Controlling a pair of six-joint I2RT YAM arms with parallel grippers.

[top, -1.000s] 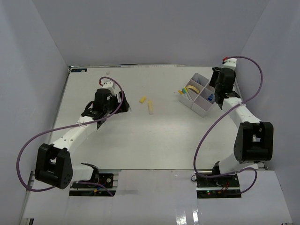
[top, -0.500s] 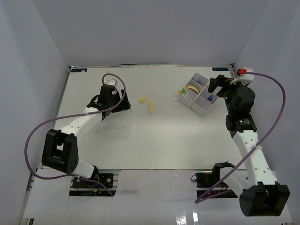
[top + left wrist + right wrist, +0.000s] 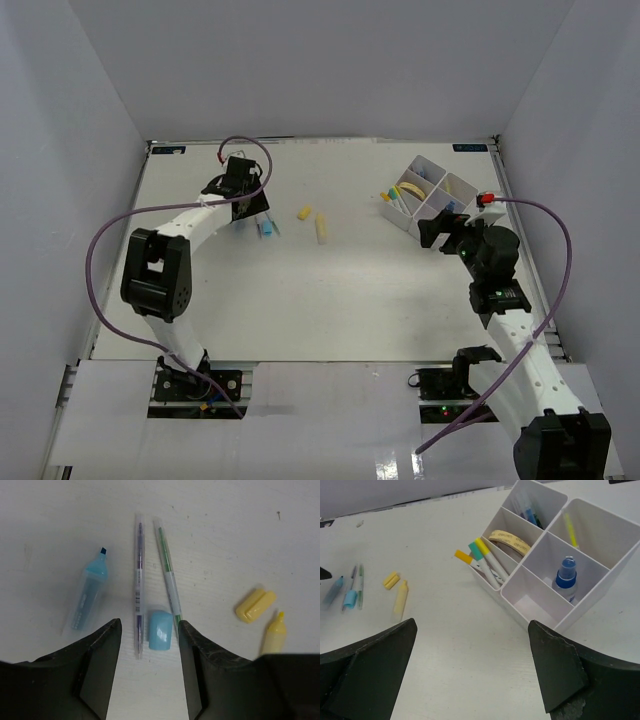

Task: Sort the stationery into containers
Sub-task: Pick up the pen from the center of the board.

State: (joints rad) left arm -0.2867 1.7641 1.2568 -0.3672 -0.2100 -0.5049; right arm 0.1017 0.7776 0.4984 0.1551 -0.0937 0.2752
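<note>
**Both tools spread: one just short of the tray, one over loose pens**

On the right side of the table [image 3: 330,300], the right tool [image 3: 472,625] has its fingers wide apart and grips nothing. The white tray [image 3: 540,607] sits just beyond it. A blue-capped bottle [image 3: 566,577] stands in its middle compartment, and capped markers [image 3: 487,560] lean beside a tan ring [image 3: 509,540] in the left one. Near mid-table lie a yellow highlighter [image 3: 274,635] and a yellow cap [image 3: 255,605], well apart from both tools. Farther left, the left tool [image 3: 149,625] hangs with its fingers apart. Between them are a light blue cap [image 3: 160,630], a purple pen [image 3: 138,575] and a green pen [image 3: 166,565], none pinched. A blue highlighter [image 3: 90,597] lies just left of them.
</note>
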